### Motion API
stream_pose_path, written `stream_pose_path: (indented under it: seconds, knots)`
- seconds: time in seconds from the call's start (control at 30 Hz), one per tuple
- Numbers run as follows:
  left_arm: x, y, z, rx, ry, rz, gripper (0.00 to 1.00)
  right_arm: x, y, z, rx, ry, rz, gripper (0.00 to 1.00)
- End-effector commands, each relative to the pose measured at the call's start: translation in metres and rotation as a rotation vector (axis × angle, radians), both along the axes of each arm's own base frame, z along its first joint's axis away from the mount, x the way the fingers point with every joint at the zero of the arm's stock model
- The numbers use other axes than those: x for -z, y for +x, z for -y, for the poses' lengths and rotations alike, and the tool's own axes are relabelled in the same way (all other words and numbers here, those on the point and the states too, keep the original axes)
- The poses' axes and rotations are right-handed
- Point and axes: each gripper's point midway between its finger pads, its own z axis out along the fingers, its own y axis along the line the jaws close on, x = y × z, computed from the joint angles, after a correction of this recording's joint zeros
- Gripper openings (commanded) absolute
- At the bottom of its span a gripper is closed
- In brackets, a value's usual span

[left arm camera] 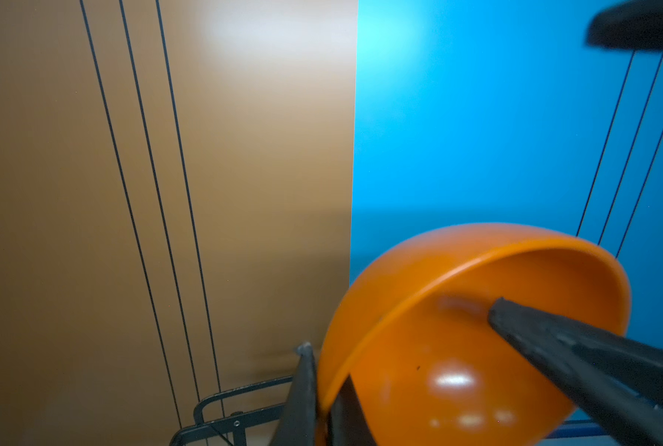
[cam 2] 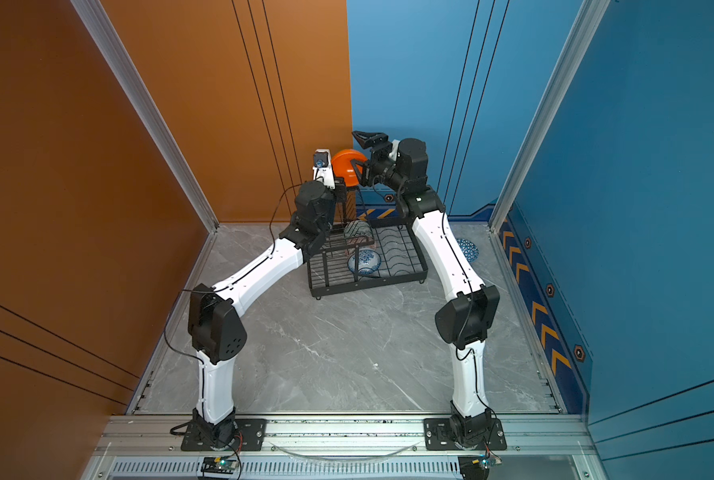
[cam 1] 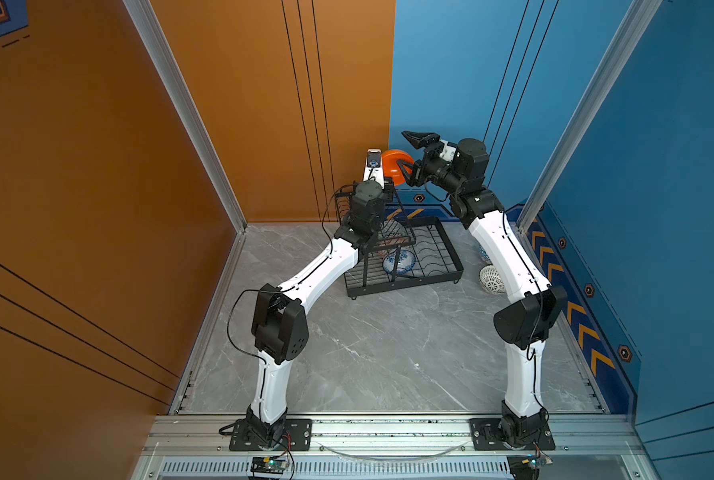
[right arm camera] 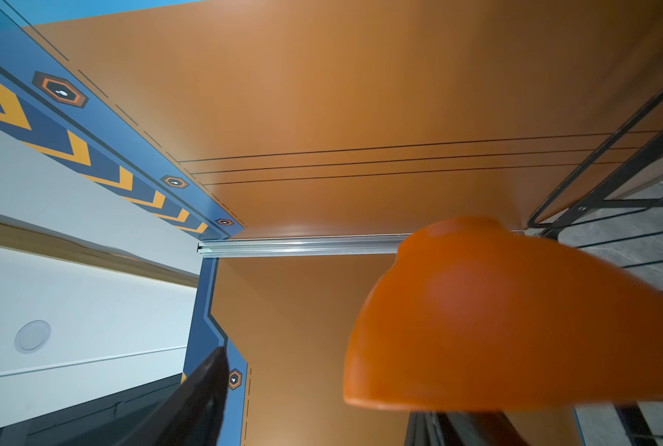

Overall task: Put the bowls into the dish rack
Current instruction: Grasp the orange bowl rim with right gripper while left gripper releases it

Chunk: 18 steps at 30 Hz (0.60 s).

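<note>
Where the left hand (left arm camera: 324,370) stands: raised above the dish rack (cam 1: 405,284), pinched shut on the rim of the orange bowl (cam 1: 396,164).
Bowl in transit: orange bowl aloft, tipped on its side, hollow facing the right hand (cam 1: 406,154); touching nothing but the two hands.
State of right hand: jaws wide, one finger inside the hollow, its mate well above the bowl; no grip yet.
Rack contents: dish rack below on the table (cam 1: 367,353); floral bowl (cam 1: 398,262) in the lower tray, pale green bowl (cam 2: 357,232) beneath the upper tier.
Loose bowls: lattice bowl (cam 1: 491,279) and triangle bowl (cam 2: 467,249), unloaded, on the table beside the right forearm.
Risk, slip: glossy rim held by one thin pinch; a push from the inner finger could lever it free.
Risk, drop: release before the right hand has purchase would send the bowl onto the rack and the bowls below.
Risk, sweep: lowering the right arm could knock the loose bowls.
</note>
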Motion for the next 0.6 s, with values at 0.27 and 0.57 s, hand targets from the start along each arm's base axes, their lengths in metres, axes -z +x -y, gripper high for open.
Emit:
stream_pose_path:
  seconds: [0.27,0.57]
  knots:
    - [-0.018,-0.013,-0.006,-0.022,-0.037,0.043,0.0,0.0,0.009,0.006,0.053,0.008,0.01,0.35]
    - [-0.02,-0.015,-0.012,-0.044,-0.041,0.045,0.0,0.002,0.013,0.005,0.051,0.023,0.005,0.03]
